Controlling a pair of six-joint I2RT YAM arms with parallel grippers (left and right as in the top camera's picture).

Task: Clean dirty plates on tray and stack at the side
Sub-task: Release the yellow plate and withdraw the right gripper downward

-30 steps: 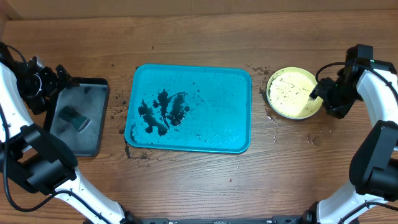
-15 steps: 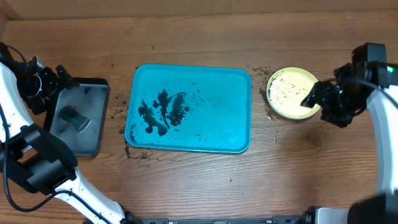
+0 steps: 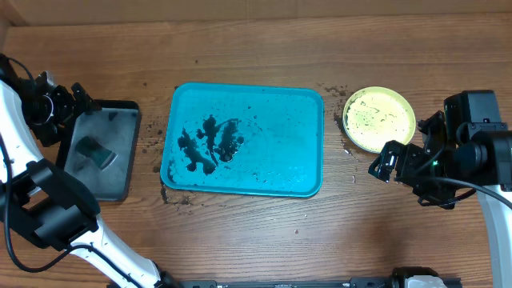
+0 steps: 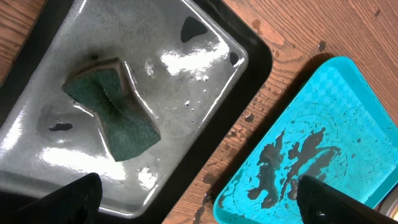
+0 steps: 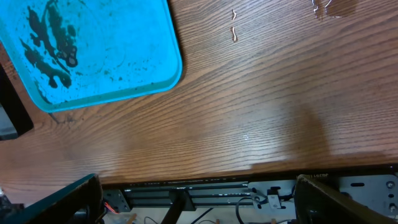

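Observation:
The teal tray [image 3: 288, 136] lies mid-table, dark smears on its left half and no plate on it. A yellow-green plate [image 3: 379, 120] with dark specks rests on the wood just right of the tray. My right gripper [image 3: 390, 162] hovers in front of that plate, apart from it, open and empty. Its wrist view has the tray [image 5: 124, 56] at upper left, and the right gripper [image 5: 199, 202] spans bare wood and the table's front edge. My left gripper [image 3: 74, 106] is open above the black tray [image 3: 132, 108]. In its wrist view the left gripper [image 4: 199, 202] holds nothing.
A green sponge [image 4: 112, 115] lies in the wet black tray [image 4: 249, 81], left of the teal tray [image 4: 348, 112]. Dark crumbs and drops dot the wood around the teal tray. The table's front edge [image 5: 249, 171] is close below the right gripper.
My right gripper has let go of the yellow-green plate's right rim, opened wide and drawn back toward the table's front. The plate stays beside the tray. The left arm has not moved.

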